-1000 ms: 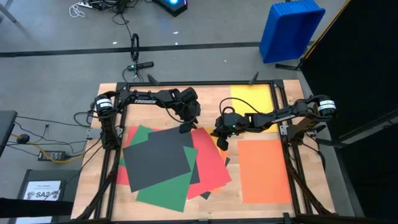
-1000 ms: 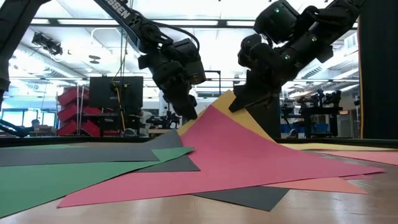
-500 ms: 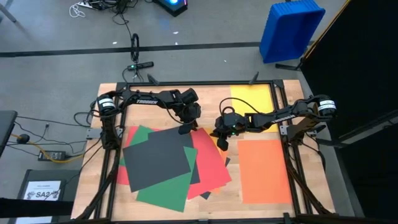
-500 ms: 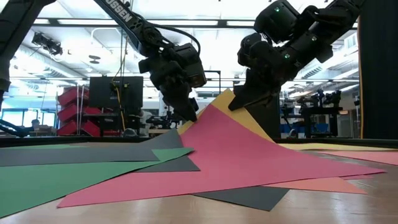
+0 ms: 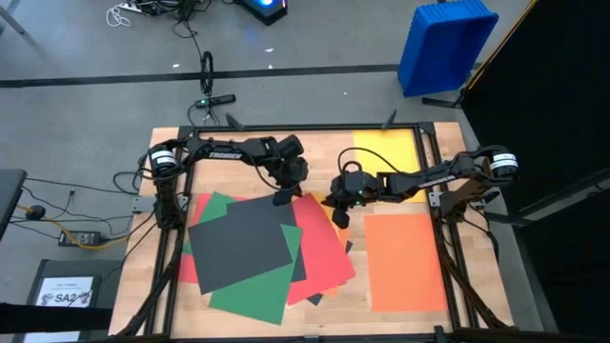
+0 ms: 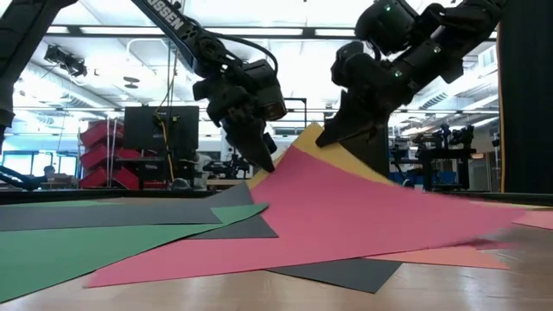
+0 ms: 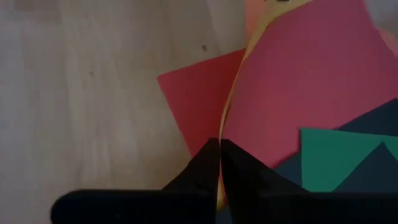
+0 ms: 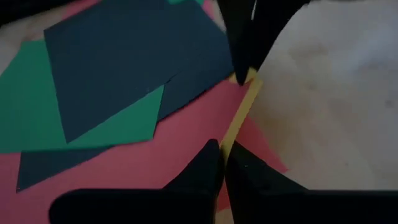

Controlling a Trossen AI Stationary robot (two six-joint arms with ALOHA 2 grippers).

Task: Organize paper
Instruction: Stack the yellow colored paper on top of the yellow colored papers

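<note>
Paper pile mid-bench: dark grey sheet (image 5: 240, 246) over green sheet (image 5: 255, 286), red sheet (image 5: 319, 250) beside; orange sheet (image 5: 404, 260) and yellow sheet (image 5: 386, 151) lie apart on the right. Left claw (image 5: 283, 197) clamped on the lifted red-and-yellow edge. Right claw (image 5: 340, 217) clamped on the same raised edge, red sheet tented off the bench (image 5: 315, 148).

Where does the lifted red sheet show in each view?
High: red sheet, centre, under the dark sheet.
Low: raised like a tent, middle.
Left wrist: upper right.
Right wrist: lower centre.
Shared landmark: yellow edge beside it.
</note>
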